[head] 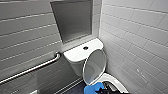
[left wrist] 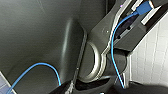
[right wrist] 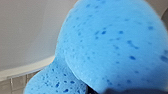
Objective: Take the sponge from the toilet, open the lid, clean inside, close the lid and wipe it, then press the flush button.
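The white toilet (head: 80, 53) stands against the tiled back wall. Its lid (head: 94, 66) is raised, with the greyish underside facing me. The flush button (head: 85, 47) is a small dark round spot in the middle of the tank top. The bright blue sponge (head: 92, 89) is at the bowl's left side, by the foot of the raised lid, held by my dark right gripper (head: 103, 90). In the right wrist view the sponge (right wrist: 112, 45) is very close, with white ceramic (right wrist: 25, 37) behind it. My left gripper stands open and holds nothing.
A metal grab bar (head: 32, 68) runs along the left wall. A recessed grey niche (head: 73, 20) sits above the tank. A white tiled wall (head: 135, 37) closes in the right side. The left wrist view has grey robot parts, a blue cable (left wrist: 113, 45) and tiles (left wrist: 152, 57).
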